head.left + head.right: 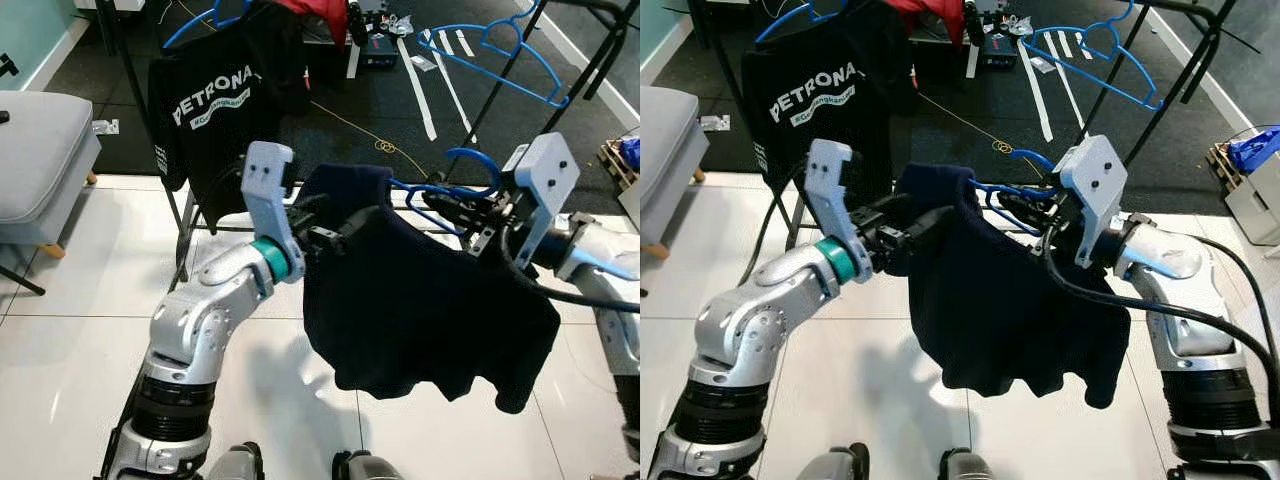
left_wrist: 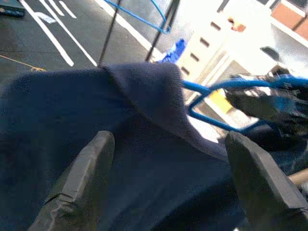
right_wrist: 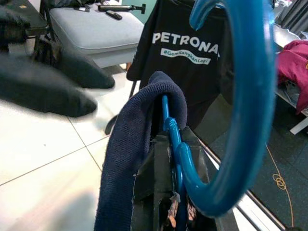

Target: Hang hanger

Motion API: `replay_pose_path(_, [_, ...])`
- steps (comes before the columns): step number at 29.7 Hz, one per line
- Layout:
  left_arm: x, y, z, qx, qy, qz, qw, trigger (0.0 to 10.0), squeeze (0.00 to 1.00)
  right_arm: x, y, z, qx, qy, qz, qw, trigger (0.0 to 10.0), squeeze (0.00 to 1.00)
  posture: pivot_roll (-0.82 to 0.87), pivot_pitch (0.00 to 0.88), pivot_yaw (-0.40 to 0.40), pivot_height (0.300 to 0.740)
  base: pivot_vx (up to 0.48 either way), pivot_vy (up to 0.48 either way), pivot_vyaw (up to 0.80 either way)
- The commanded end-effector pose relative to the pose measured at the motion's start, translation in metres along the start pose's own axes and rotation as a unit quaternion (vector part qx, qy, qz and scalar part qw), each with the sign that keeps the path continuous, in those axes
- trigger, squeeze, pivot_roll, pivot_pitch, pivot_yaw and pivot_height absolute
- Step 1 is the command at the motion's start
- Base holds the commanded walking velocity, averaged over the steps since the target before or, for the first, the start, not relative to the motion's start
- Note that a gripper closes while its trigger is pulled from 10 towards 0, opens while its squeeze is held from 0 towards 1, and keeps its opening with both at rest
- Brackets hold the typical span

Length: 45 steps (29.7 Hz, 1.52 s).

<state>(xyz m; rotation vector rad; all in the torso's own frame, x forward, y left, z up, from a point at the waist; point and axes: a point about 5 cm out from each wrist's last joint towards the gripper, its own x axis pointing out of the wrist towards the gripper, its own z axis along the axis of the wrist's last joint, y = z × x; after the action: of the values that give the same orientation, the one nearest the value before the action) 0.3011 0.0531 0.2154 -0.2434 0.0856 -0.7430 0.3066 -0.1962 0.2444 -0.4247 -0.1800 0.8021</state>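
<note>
So the right end effector (image 1: 1040, 215) was clamped on the neck of the blue hanger (image 1: 440, 190), right under its hook, which makes sense since that keeps the hook free to go over a bar. A dark sweater (image 1: 420, 300) hung on the hanger, drooping below both end effectors. The left end effector (image 1: 335, 228) sat at the sweater's far shoulder with its fingers (image 2: 82, 178) apart, both on the near side of the cloth, not yet holding it.

Beyond them stood a rack (image 1: 185, 215) with a black printed shirt (image 1: 215, 115) already hanging, and off past the right end effector another empty hanger (image 1: 500, 55) on a slanted black bar. I'd guess that shirt crowds the spot. A grey seat (image 1: 40, 150) was further off past the left end effector.
</note>
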Motion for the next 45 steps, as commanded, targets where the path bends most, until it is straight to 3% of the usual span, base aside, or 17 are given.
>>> replay_pose_path(1, [0.003, -0.001, -0.004, 0.008, 0.008, 0.015, 1.000, 10.0, 0.00, 0.003, 0.001, 0.008, -0.011, -0.017, 0.005, 1.000, 10.0, 0.00, -0.10, 0.102, -0.016, 0.740, 0.000, 0.000, 0.00])
replay_pose_path(16, [0.006, -0.004, 0.005, -0.051, -0.020, 0.020, 0.998, 10.0, 0.00, 0.014, 0.017, 0.000, -0.012, -0.013, 0.030, 0.999, 10.0, 0.00, -0.09, 0.091, -0.024, 0.740, 0.000, 0.000, 0.00])
replay_pose_path(23, [0.007, -0.005, -0.004, -0.012, 0.008, 0.027, 1.000, 10.0, 0.00, 0.018, 0.022, 0.001, -0.011, -0.015, 0.036, 0.999, 10.0, 0.00, -0.09, 0.095, -0.024, 0.740, 0.000, 0.000, 0.00])
replay_pose_path(24, [0.006, -0.003, -0.008, 0.013, 0.018, 0.038, 0.999, 10.0, 0.00, 0.018, 0.022, 0.002, -0.011, -0.018, 0.035, 0.999, 10.0, 0.00, -0.10, 0.097, -0.024, 0.740, 0.000, 0.000, 0.00])
replay_pose_path(29, [0.004, 0.005, -0.007, 0.056, 0.018, 0.072, 0.996, 10.0, 0.00, 0.019, 0.017, 0.007, -0.013, -0.025, 0.030, 0.999, 10.0, 0.00, -0.10, 0.099, -0.029, 0.740, 0.000, 0.000, 0.00])
replay_pose_path(39, [0.000, 0.020, -0.001, 0.058, 0.006, 0.106, 0.993, 10.0, 0.00, 0.015, 0.011, 0.012, -0.014, -0.032, 0.026, 0.999, 10.0, 0.00, -0.10, 0.105, -0.028, 0.740, 0.000, 0.000, 0.00])
replay_pose_path(40, [-0.001, 0.022, -0.001, 0.056, 0.004, 0.112, 0.992, 3.5, 0.00, 0.014, 0.011, 0.013, -0.013, -0.033, 0.026, 0.999, 10.0, 0.00, -0.10, 0.106, -0.029, 0.740, 0.000, 0.000, 0.00])
replay_pose_path(41, [-0.001, 0.023, -0.001, 0.057, 0.003, 0.117, 0.991, 0.0, 0.00, 0.014, 0.012, 0.014, -0.012, -0.034, 0.028, 0.999, 10.0, 0.00, -0.10, 0.106, -0.027, 0.740, 0.000, 0.000, 0.00])
replay_pose_path(45, [0.000, 0.024, -0.003, 0.061, 0.004, 0.124, 0.990, 0.0, 0.00, 0.014, 0.013, 0.015, -0.011, -0.036, 0.030, 0.999, 10.0, 0.00, -0.10, 0.110, -0.027, 0.740, 0.000, 0.000, 0.00])
